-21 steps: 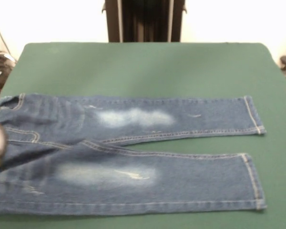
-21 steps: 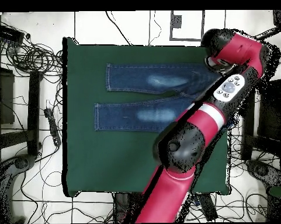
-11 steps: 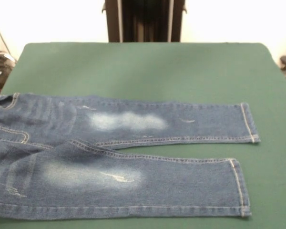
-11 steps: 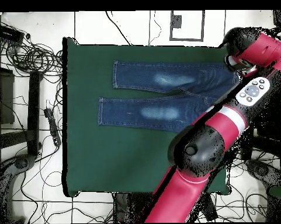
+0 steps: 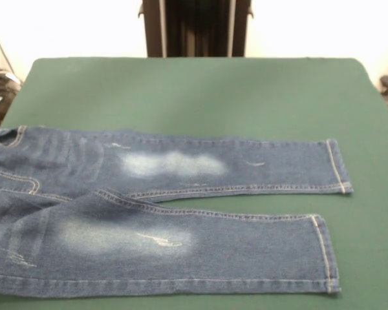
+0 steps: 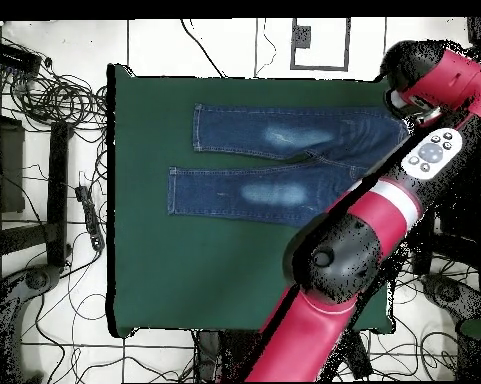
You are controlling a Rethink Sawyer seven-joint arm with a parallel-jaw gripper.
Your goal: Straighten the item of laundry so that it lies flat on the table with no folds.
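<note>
Jeans (image 5: 161, 219), one pair, lie spread on the table (image 5: 200, 97), both legs flat.

soft blur, overexposed white backdrop

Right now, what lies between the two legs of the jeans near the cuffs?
Only bare green table. In the front view a narrow wedge of table shows between the legs of the jeans, widening toward the cuffs; the overhead view shows the same gap.

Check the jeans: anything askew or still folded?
Mostly flat. The jeans sit hard against one side of the table, waist at or past its edge, hidden under the arm overhead. No folds visible on the legs.
</note>
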